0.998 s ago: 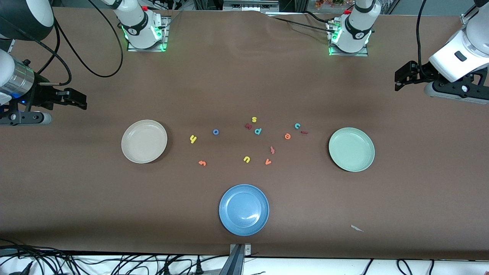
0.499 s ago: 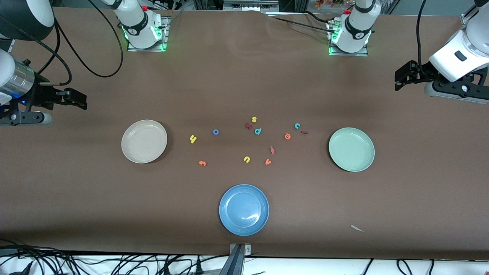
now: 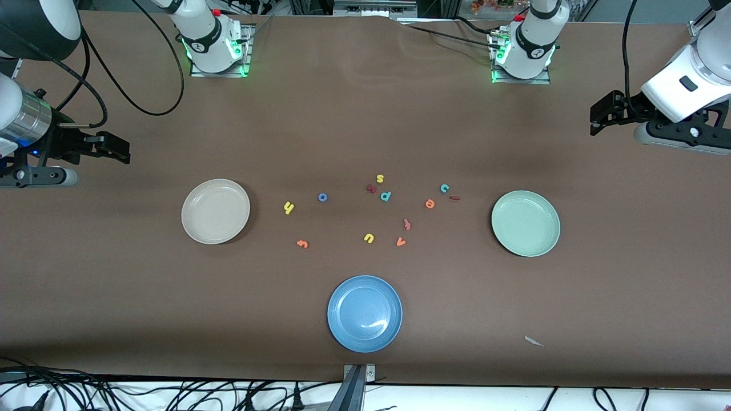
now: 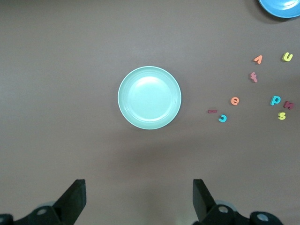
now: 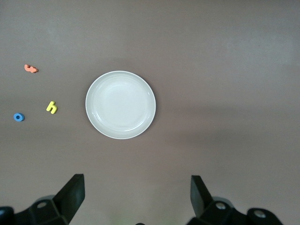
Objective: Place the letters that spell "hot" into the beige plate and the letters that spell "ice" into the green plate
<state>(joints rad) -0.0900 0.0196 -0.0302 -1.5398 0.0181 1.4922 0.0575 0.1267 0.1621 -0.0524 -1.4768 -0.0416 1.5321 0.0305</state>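
Front view: both hands, right hand (image 3: 117,151) and left hand (image 3: 599,117), hang released at the worktop's ends; "h" (image 3: 288,208) lies beside the beige plate (image 3: 194,228), toward the right arm; "c" (image 3: 444,188) nearer the green plate (image 3: 548,242).

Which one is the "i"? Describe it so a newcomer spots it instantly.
Start at the green plate. Among the loose letters beside it, toward the table's middle, the "i" lies closest to that plate. It is a plain dark red bar; the neighbouring "c" is teal, the "e" orange.

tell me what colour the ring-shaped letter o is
Blue. The letter o shows best in the right wrist view, lying near the yellow h.
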